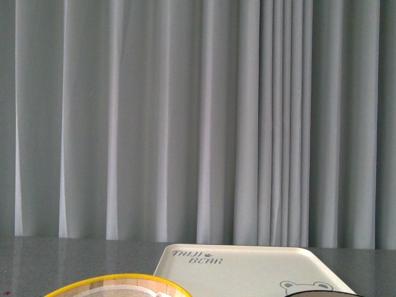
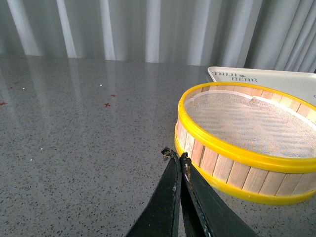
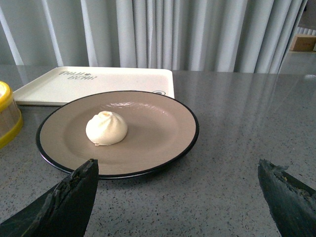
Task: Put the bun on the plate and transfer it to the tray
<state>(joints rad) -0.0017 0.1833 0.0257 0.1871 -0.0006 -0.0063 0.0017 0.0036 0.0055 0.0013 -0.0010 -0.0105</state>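
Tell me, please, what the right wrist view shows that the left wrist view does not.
Only the right wrist view shows the bun lying on the plate, with the right gripper open before it. Only the left wrist view shows the mesh-lined inside of the steamer basket and the left gripper shut. Both show the tray, the steamer basket's yellow rim, the grey table and the curtain.

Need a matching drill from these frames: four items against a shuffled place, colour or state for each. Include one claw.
Items
1. bun
2. tray
3. steamer basket
4. left claw

Matches
A. shut
B. yellow rim
C. lying on the plate
D. printed "BEAR" lettering

Pairs: 1-C, 2-D, 3-B, 4-A.
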